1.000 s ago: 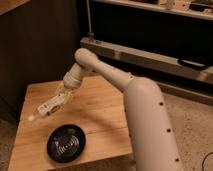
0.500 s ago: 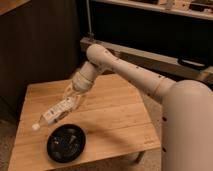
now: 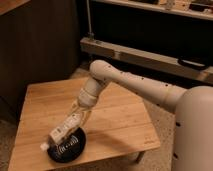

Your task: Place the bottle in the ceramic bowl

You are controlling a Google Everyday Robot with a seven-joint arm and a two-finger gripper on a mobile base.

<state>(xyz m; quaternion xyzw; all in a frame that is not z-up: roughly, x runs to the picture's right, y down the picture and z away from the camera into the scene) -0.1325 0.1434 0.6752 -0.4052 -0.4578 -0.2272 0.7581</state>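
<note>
Camera view looks down on a wooden tabletop (image 3: pixel 115 125) with the white arm (image 3: pixel 135 85) reaching in from the right and bending down toward the near left corner. At the arm's end the hand (image 3: pixel 75 119) is clenched on the bottle (image 3: pixel 61 131), gripping it by its upper end. The bottle is whitish and squarish, tilted steeply, with its small white cap (image 3: pixel 45 146) pointing down and to the left.

The bowl (image 3: pixel 70 147) is black, glossy and shallow, with light catching the ridges inside. It sits on the tabletop near the front edge, toward the left corner. The bottle hangs over the bowl's left half, and its cap reaches just past the bowl's left rim; whether the cap touches the rim cannot be told. The hand itself is above the bowl's far side.

Behind the tabletop, away from the bowl, stands a dark cabinet wall (image 3: pixel 45 45), and to the right of that a metal rail (image 3: pixel 145 55) runs across. The floor (image 3: pixel 162 125) right of the tabletop is speckled.
</note>
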